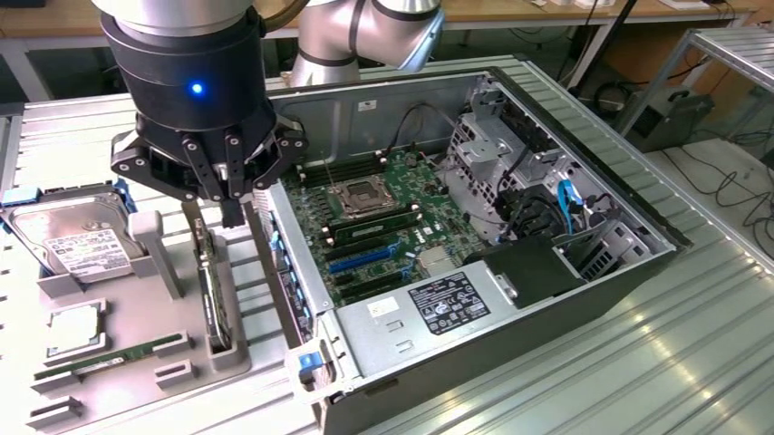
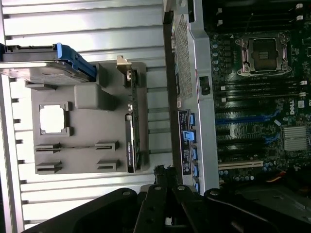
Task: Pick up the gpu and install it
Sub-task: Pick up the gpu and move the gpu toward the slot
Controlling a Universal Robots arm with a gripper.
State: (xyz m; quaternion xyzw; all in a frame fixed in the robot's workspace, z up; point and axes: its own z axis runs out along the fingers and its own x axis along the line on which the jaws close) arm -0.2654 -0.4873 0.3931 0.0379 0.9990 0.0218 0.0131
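Note:
The gpu stands on its long edge in a slot of the grey holder tray, left of the open computer case in the exterior view. In the wrist view the gpu is a dark thin card with its silver bracket at one end. My gripper hangs above the card's far end, fingers pointing down, shut with nothing between them and apart from the card. In the wrist view my gripper sits between the tray and the case wall. The motherboard lies exposed, with blue expansion slots.
On the tray sit a silver hard drive in a blue caddy, a processor chip and a green memory stick. The case's side wall rises right beside the tray. Drive cages and cables crowd the case's far side.

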